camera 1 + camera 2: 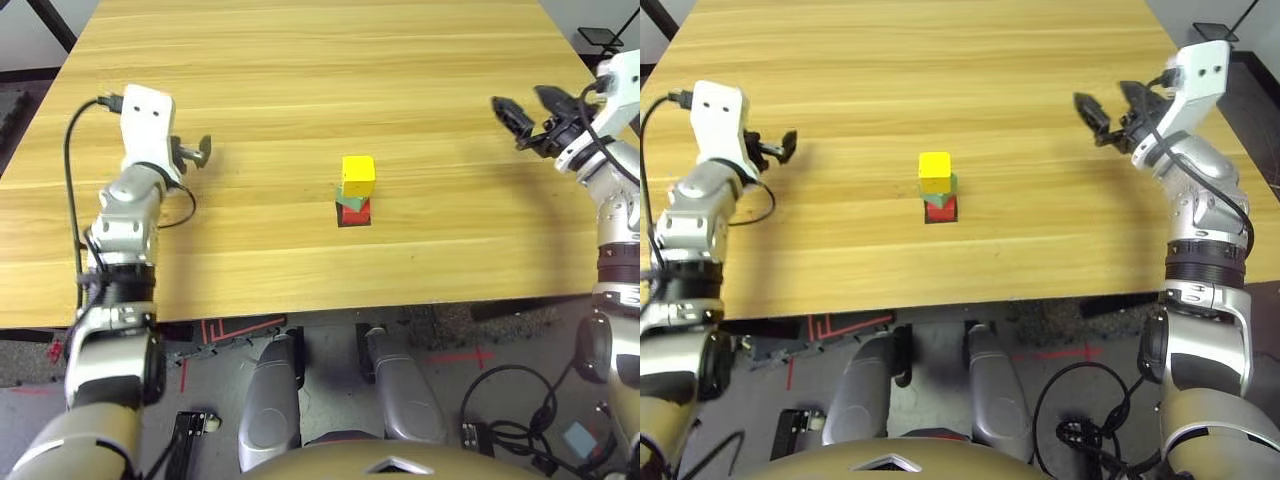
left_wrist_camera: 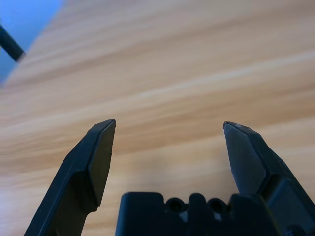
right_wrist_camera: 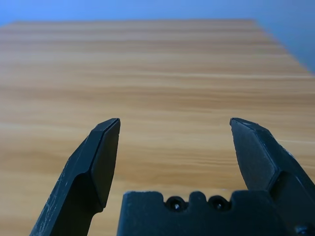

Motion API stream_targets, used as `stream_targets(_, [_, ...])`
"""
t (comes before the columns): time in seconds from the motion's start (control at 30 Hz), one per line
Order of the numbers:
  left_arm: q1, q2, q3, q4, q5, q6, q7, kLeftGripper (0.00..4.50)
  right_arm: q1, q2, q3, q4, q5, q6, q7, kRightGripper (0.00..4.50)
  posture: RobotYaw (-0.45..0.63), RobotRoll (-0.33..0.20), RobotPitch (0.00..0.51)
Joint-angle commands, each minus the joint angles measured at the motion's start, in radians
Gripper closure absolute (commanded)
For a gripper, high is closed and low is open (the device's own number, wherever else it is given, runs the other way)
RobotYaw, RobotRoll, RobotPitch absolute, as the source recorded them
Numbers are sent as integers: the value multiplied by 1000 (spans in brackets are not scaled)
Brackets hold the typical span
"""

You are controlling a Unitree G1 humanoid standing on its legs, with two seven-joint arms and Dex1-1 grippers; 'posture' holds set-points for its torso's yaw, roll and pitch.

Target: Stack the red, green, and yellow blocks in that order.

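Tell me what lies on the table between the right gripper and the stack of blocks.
Nothing: in the left eye view only bare wooden table separates the open right gripper from the stack, yellow block on green block on red block.

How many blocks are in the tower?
3. The red block sits at the bottom on the table, the green block in the middle, the yellow block on top.

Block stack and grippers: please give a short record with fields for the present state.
stack order: red block at bottom, green block in middle, yellow block on top
stack place: table centre, on black patch
alignment: green looks slightly twisted
left gripper: open, holding nothing, away from stack
right gripper: open, holding nothing, away from stack
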Motion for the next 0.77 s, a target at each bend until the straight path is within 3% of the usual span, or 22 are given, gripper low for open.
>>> stream_targets(0.03, [16,-41,-9,-73,20,-2,61,51,35,-5,-83,14,-9,-62,-114,0,134,38,281])
stream_targets(0.4, [150,-118,-68,-182,29,8,86,51,262,27,-183,-214,22,-34,-276,0,49,20,319])
stream_targets(0.77, [229,-117,-30,-288,33,51,127,51,214,27,-149,-91,17,-88,-246,0,148,45,280])
